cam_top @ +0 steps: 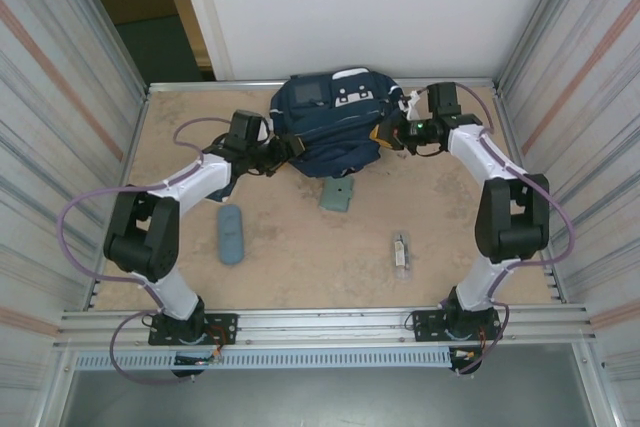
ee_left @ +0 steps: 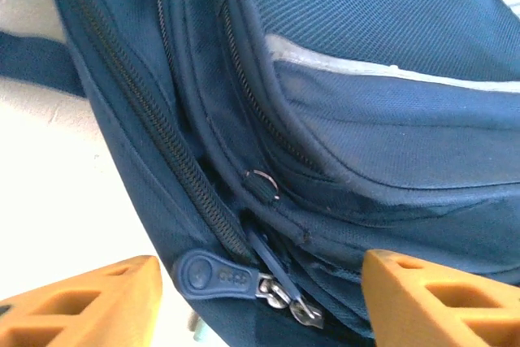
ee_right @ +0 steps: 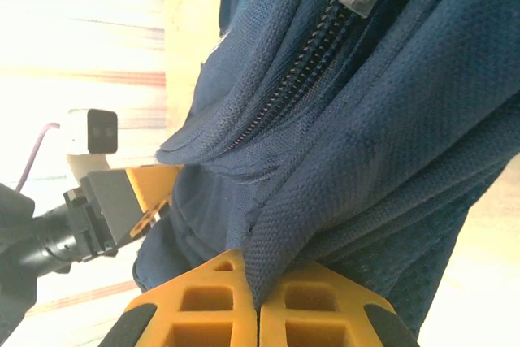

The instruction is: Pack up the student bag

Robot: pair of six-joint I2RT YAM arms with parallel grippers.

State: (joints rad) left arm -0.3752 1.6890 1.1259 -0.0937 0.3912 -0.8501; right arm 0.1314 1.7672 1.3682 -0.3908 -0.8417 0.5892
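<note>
Overhead view of a tan table (cam_top: 300,267), walled by ribbed metal panels on both sides and a white wall behind. At the far middle, hard against the back edge: the student bag (cam_top: 330,122), navy fabric with white patches and a grey square panel, slumped low. Flanked by both arms. At its lower left corner, the left gripper (cam_top: 283,152), orange fingers (ee_left: 89,302) spread apart with the bag's corner between them. In the left wrist view, a round blue zipper pull (ee_left: 213,270) and a metal slider (ee_left: 280,294) in the gap, close to the fingers but not visibly pinched. On its right side, the right gripper (cam_top: 388,135), jaws closed flat together on a raised fold of the navy fabric, just below a dark zipper line (ee_right: 292,79). Little room behind the bag. Narrow strips of bare table between the bag and each side wall, partly taken by the arms. Open room toward the near edge, broken by three loose items: a blue-grey oblong pouch (cam_top: 231,234) left of centre, a grey-green flat square piece (cam_top: 339,194) just in front of the bag, and a small metallic object (cam_top: 401,252) right of centre, too small to identify. All three apart from each other and from both grippers.
</note>
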